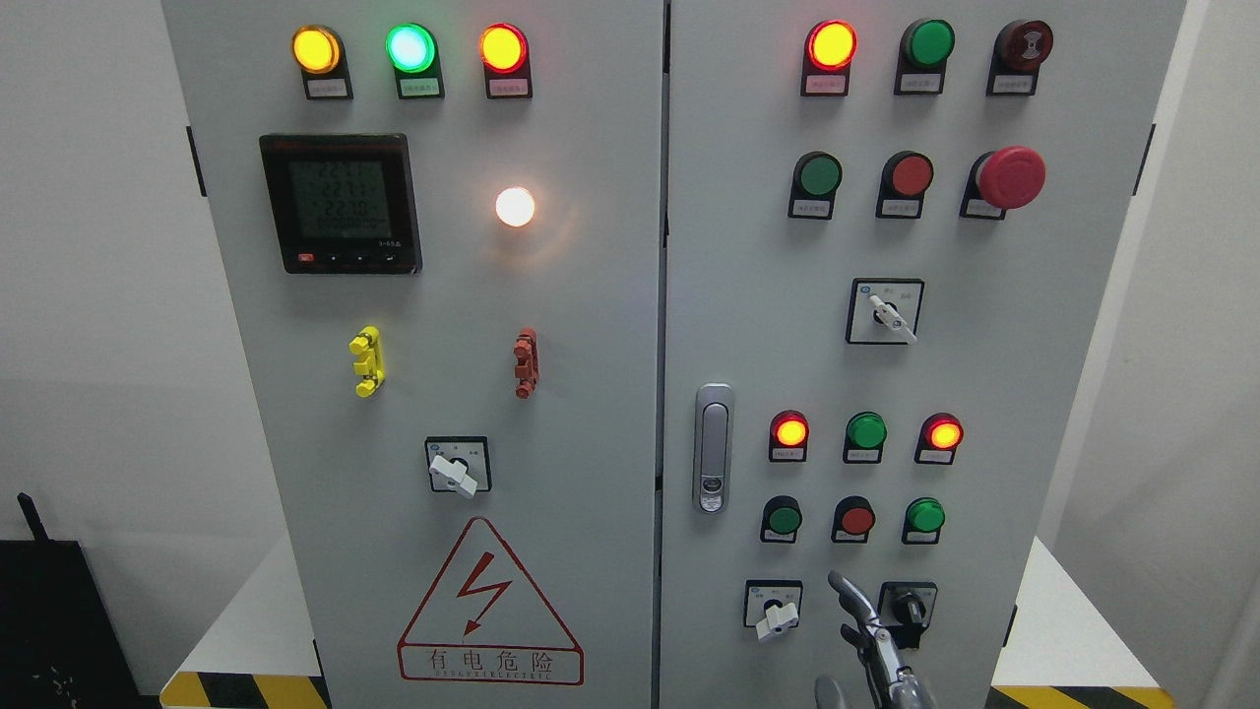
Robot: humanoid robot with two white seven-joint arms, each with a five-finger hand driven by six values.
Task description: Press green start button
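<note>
The green start button (784, 518), taken to be the dark one in the lower row, is seen up-left of the right robot hand (866, 630), whose empty fingers are loosely curled with one extended.

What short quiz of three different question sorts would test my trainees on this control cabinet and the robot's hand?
1. True or false: the right hand is up at the top row of the cabinet.
2. The middle lamp in the left door's top row glows: A green, B red, C not at all.
3. Fill in: the warning triangle is on the ___ door.

Key: 1 false, it is low on the right door; 2 A; 3 left.
</note>
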